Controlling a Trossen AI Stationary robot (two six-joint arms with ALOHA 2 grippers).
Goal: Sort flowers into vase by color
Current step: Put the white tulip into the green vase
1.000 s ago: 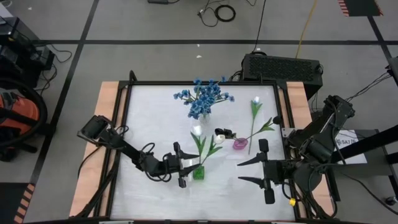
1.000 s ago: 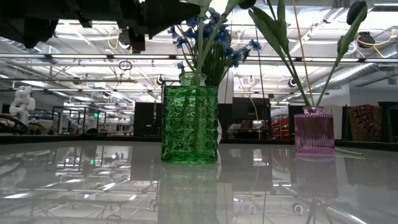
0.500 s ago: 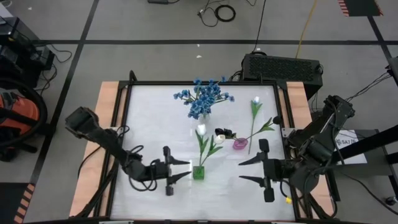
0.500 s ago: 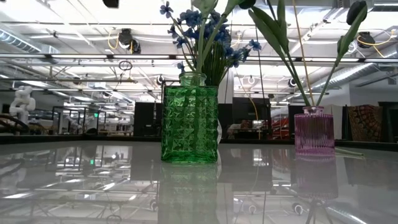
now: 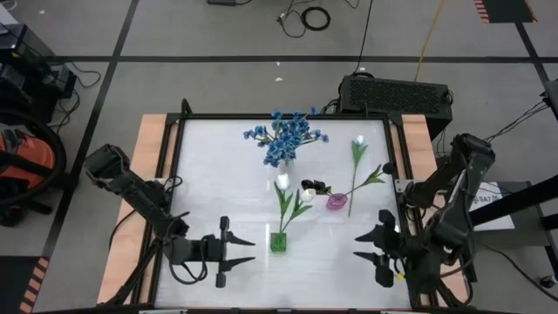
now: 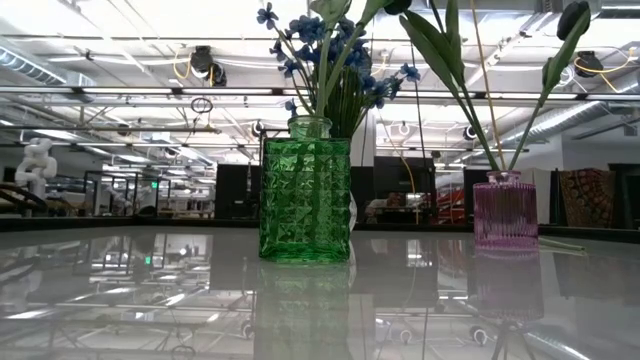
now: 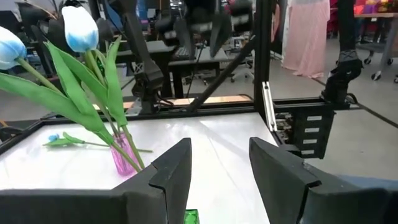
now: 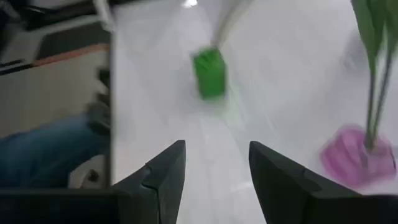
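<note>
High view: the left gripper (image 5: 237, 251) is sitting farther back from the green vase (image 5: 278, 242) than a second ago, its fingers spread apart and holding nothing; the vase with its two white tulips (image 5: 282, 182) is standing just ahead of the fingertips. The right gripper (image 5: 373, 247) is also sitting farther toward the table's near right corner than before, fingers parted and empty, with the pink vase (image 5: 336, 201) well ahead of them. Blue blossoms (image 5: 286, 137) are standing in a vase beyond both. One white tulip stem (image 5: 357, 157) is lying on the table past the pink vase. Low view is cutting off some flower heads at its upper edge, and neither gripper is appearing there.
</note>
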